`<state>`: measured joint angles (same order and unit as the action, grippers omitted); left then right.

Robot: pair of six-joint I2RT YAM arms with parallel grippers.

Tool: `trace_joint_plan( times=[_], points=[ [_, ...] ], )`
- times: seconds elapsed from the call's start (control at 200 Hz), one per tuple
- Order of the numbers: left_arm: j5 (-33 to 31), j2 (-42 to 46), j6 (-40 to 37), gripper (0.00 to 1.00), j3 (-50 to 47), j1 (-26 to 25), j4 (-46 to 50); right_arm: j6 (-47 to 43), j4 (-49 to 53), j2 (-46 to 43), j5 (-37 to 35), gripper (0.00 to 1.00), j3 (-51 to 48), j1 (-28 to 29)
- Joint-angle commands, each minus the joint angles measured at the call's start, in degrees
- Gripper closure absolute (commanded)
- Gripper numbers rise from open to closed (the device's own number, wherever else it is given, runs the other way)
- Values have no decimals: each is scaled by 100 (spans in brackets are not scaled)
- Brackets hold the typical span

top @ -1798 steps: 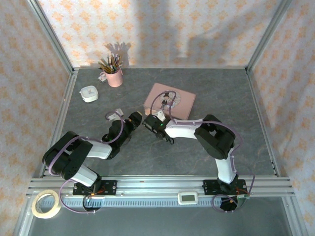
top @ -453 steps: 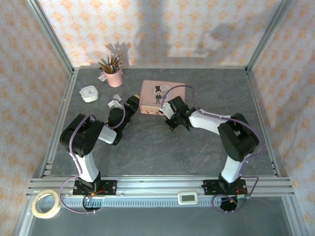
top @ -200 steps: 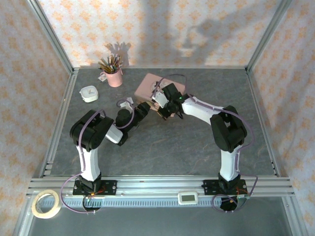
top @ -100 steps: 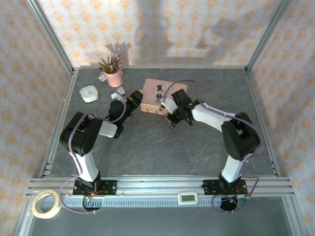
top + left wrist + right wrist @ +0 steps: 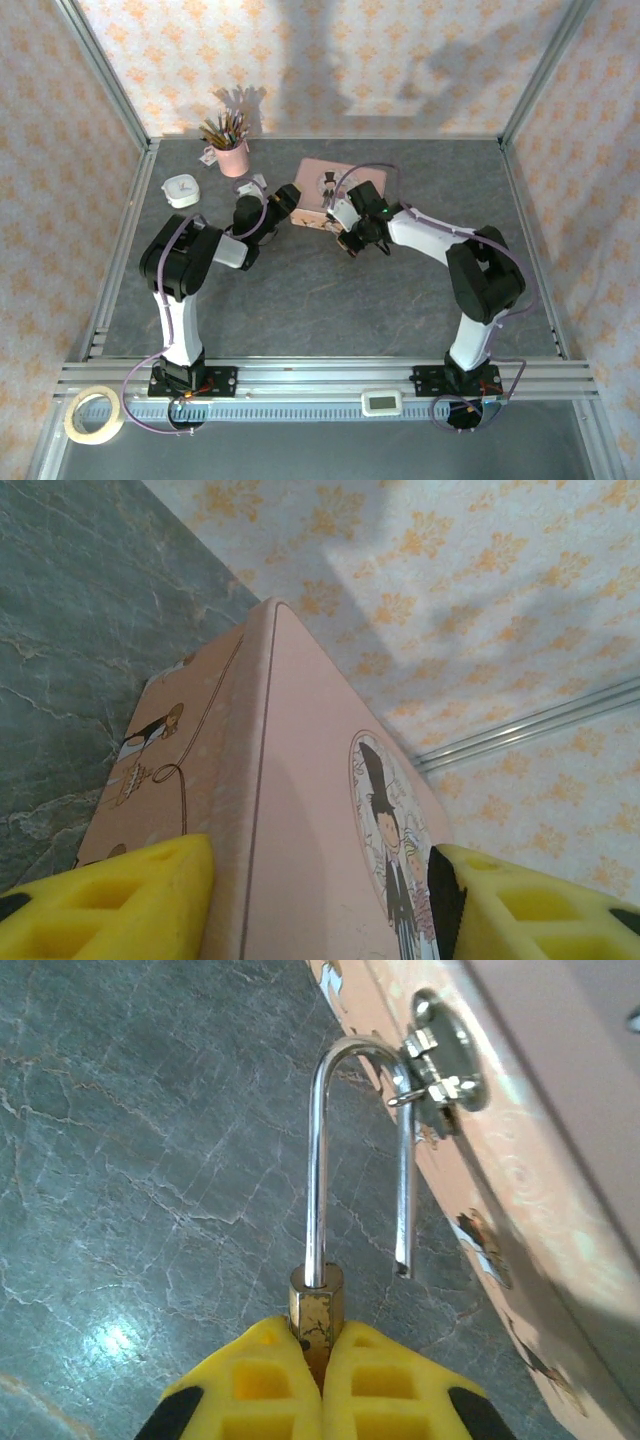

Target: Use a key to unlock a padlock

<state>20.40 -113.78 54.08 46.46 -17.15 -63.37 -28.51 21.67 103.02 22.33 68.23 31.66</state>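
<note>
Right wrist view, 6 o'clock: most of the padlock (image 5: 316,1305) body is buried between the right fingers (image 5: 385,1390), themselves cut by the edge. The tin (image 5: 540,1160) runs off at 3 o'clock. From above, the padlock is too small to tell.

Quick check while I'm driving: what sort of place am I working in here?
Likely a staged robot test cell dressed as a desk: wallpapered walls, an aluminium frame, plus a pencil cup and pink tin.

Brassy padlock (image 5: 316,1312), glossy metal shackle (image 5: 316,1160); matt tin (image 5: 300,810)
</note>
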Motion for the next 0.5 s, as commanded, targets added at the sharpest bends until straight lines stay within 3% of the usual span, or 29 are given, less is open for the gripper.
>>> trace_joint_plan(
  times=[0.0,0.495],
  points=[
    [307,-144,14,43,99,-179,-31,38,-40,139,56,100,291,-35],
    [401,-163,111,45,56,-342,-191,-522,309,607,-43,100,1095,-37]
  ],
)
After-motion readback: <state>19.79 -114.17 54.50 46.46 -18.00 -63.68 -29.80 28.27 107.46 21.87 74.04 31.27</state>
